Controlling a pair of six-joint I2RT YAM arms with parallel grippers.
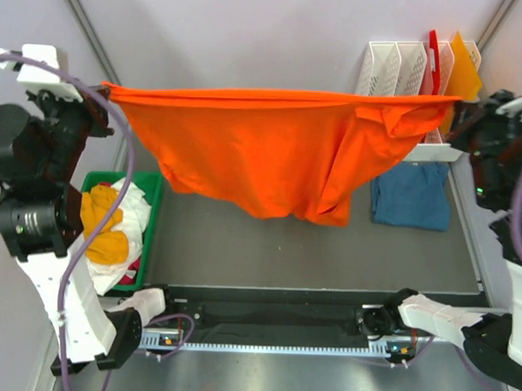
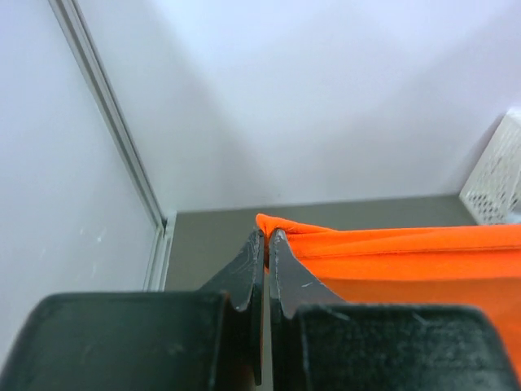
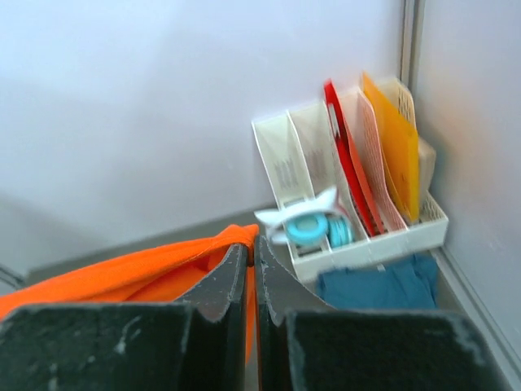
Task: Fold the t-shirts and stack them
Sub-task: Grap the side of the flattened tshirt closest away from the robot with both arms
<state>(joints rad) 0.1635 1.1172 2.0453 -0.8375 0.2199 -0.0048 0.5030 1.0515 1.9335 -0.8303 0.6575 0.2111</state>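
Note:
A bright orange t-shirt hangs stretched in the air across the back of the table, its lower edge drooping toward the mat. My left gripper is shut on its left corner, and my right gripper is shut on its right corner. Both pairs of jaws pinch a thin fold of orange cloth. A dark teal-blue t-shirt lies folded flat on the table at the right, also in the right wrist view. More t-shirts, yellow-orange, white and red, are heaped in a green bin at the left.
A white file rack stands at the back right corner, holding a red board and an orange board; tape rolls sit in it. A black rail crosses the near edge between the arm bases. Walls close in left and right.

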